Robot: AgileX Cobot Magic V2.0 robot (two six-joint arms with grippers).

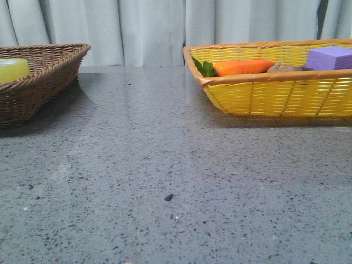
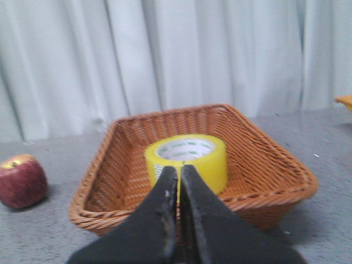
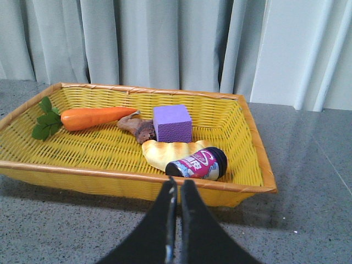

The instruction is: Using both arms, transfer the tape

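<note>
**Speckled grey counter, two baskets, curtain behind**

The near counter (image 1: 165, 181) is grey speckled stone with one small dark fleck (image 1: 169, 196). Both pincers are pressed closed on nothing: left gripper (image 2: 179, 179), right gripper (image 3: 176, 190). Farther left, the tape (image 2: 187, 159) lies flat inside the brown basket (image 2: 264, 159), with an apple (image 2: 21, 180) on the counter beside that basket. Far right, the yellow basket (image 1: 275, 96) holds a carrot (image 1: 242, 67) and purple block (image 1: 330, 57). Pale pleated curtains (image 1: 148, 30) close the back.

Bare table (image 1: 165, 165) between brown basket (image 1: 38, 82) and yellow basket (image 1: 275, 93), open passage
</note>
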